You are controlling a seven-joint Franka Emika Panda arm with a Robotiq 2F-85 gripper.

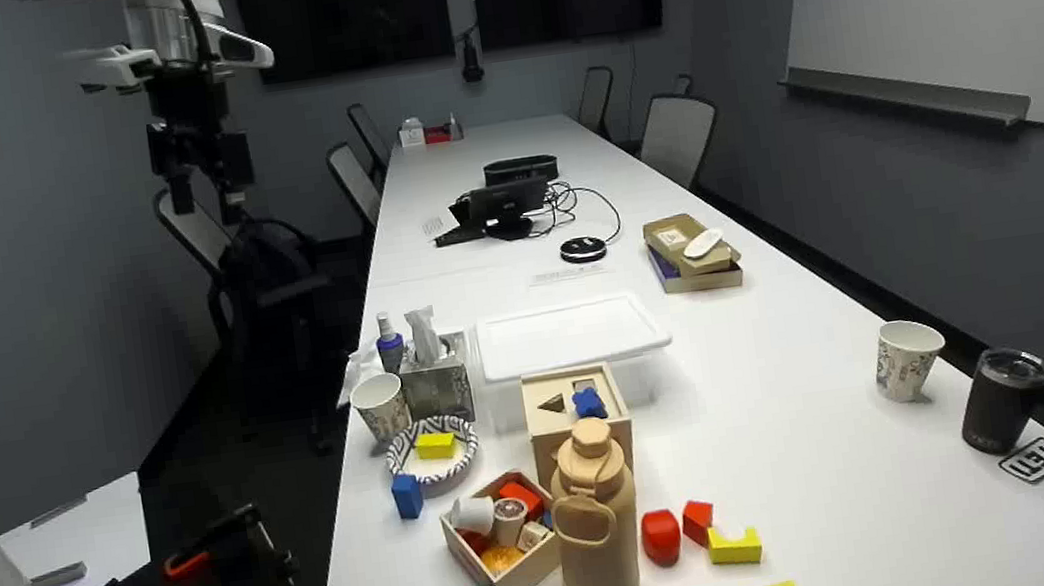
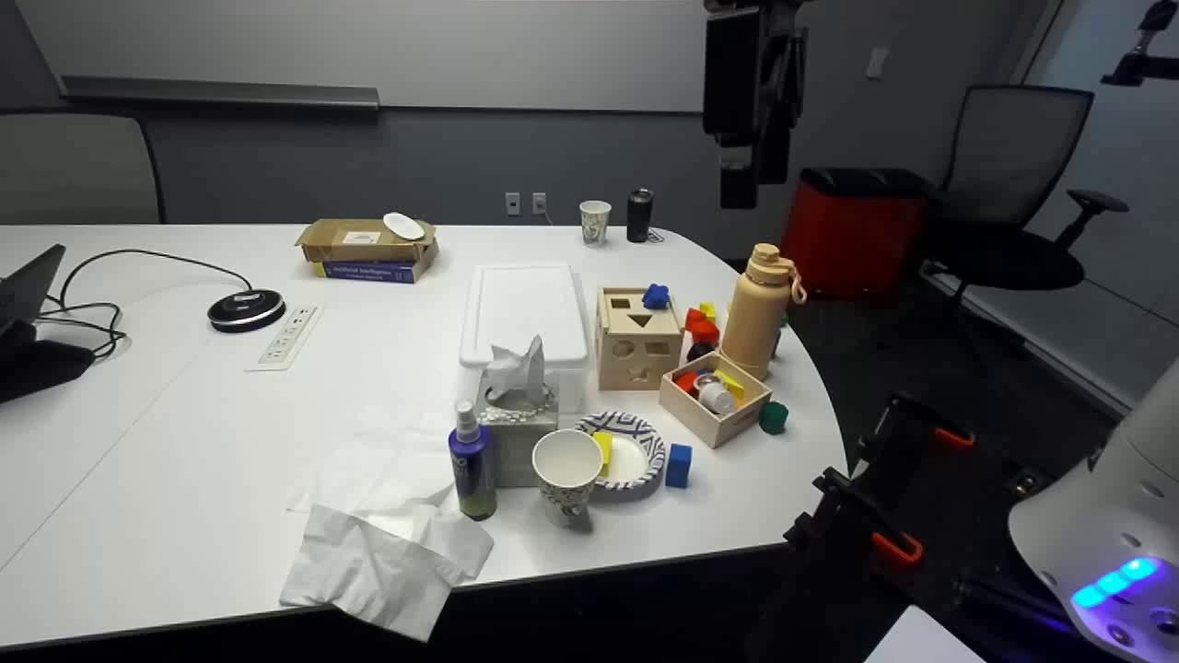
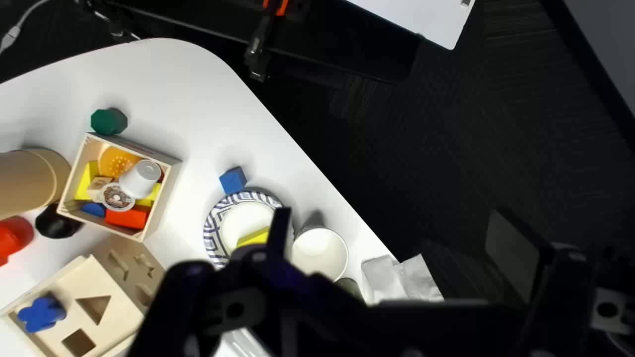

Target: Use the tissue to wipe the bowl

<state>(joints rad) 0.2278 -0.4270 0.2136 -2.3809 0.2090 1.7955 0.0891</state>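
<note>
The tissue (image 2: 368, 562) is crumpled white paper lying at the table's edge, partly hanging over it. It also shows in the wrist view (image 3: 384, 277) and behind the spray bottle in an exterior view (image 1: 356, 367). The bowl is a shallow, blue-and-white patterned paper bowl (image 2: 636, 433) with a yellow block (image 1: 435, 446) in it. In the wrist view the bowl (image 3: 214, 233) is partly hidden by a finger. My gripper (image 3: 397, 238) is open and empty, its fingers wide apart. It hangs high above the table in both exterior views (image 1: 206, 201) (image 2: 755, 180).
A paper cup (image 2: 566, 470), spray bottle (image 2: 472, 465) and tissue box (image 2: 520, 442) stand between tissue and bowl. A blue block (image 2: 678, 465), a wooden box of toys (image 2: 700, 414), a shape sorter (image 2: 636, 336), a tan bottle (image 2: 757, 313) and a lidded bin (image 2: 525, 313) are nearby.
</note>
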